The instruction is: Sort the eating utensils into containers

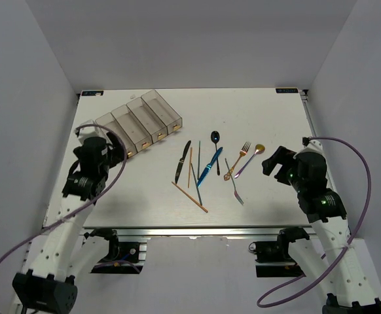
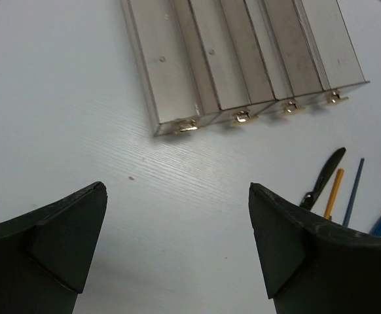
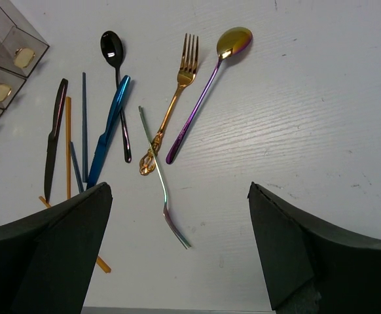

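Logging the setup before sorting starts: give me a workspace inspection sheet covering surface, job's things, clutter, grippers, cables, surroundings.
Surface: white table, few small marks.
Job's things: eating utensils loose mid-table, several overlapping; containers far left, four joined bins, apparently empty.
Clutter: nothing seen.
Grippers: left gripper open, empty, facing the containers; right gripper open, empty, facing the utensils.
Cables: purple cables loop beside both arms, clear of the utensils.
Surroundings: plain grey walls on three sides.
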